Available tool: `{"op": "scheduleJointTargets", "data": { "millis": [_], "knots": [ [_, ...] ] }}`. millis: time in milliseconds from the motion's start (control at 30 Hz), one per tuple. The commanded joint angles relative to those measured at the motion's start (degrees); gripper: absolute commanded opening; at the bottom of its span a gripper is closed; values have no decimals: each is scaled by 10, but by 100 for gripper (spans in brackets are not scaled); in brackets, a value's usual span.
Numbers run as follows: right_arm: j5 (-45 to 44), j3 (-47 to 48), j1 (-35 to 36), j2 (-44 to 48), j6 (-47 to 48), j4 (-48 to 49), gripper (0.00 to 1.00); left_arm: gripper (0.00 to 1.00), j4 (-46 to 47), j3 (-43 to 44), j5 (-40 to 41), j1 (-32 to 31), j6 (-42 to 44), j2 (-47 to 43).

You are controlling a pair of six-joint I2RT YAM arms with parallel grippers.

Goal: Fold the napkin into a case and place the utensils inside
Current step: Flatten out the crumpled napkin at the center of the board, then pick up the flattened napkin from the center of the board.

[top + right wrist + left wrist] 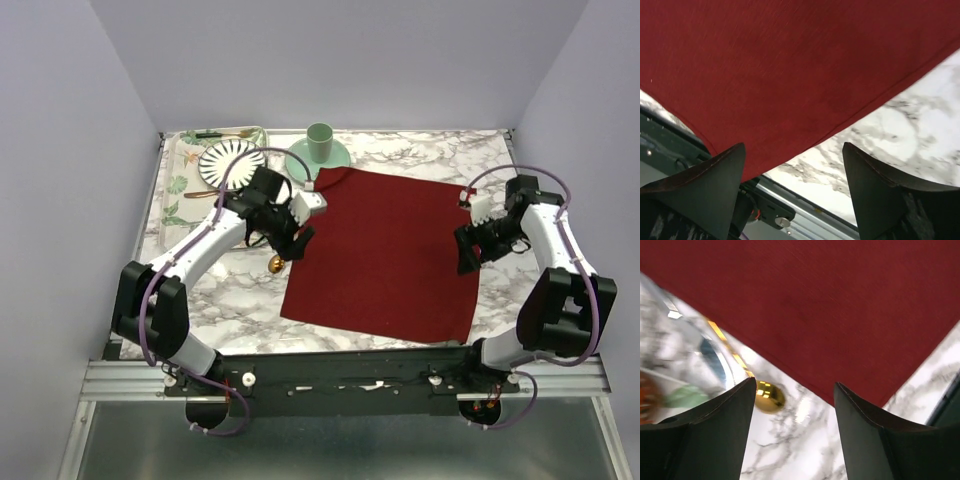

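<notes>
Left end effector [795,387] and right end effector [794,147], released, flank dark red square cloth napkin [385,255]; small gold metal spoon [769,396] beside left could snag during folding.

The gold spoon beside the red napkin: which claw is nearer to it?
The left claw. It hovers close beside the gold spoon, at the left edge of the napkin. The right claw is at the opposite edge, with the whole napkin between.
</notes>
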State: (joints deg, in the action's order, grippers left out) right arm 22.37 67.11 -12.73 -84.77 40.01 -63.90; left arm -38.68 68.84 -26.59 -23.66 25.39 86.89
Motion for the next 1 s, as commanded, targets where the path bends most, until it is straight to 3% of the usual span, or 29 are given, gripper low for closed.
{"op": "scheduleJointTargets", "data": {
  "millis": [0, 200, 467, 833, 967],
  "knots": [
    [-10, -36, 2, -25, 32, -8, 82, 71, -17, -41, -3, -45, 26, -4],
    [-67, -44, 15, -86, 18, 54, 72, 67, -11, -40, 63, -103, 31, 38],
    [-123, 13, 25, -196, -15, 106, 56, 63, -4, -8, 82, -106, 11, 92],
    [-208, 202, 24, -330, -51, 119, 52, 61, -5, -8, 95, -106, 17, 106],
    [-195, 209, 24, -308, -35, 99, 55, 61, -6, -16, 95, -106, 21, 94]
  ]
}}
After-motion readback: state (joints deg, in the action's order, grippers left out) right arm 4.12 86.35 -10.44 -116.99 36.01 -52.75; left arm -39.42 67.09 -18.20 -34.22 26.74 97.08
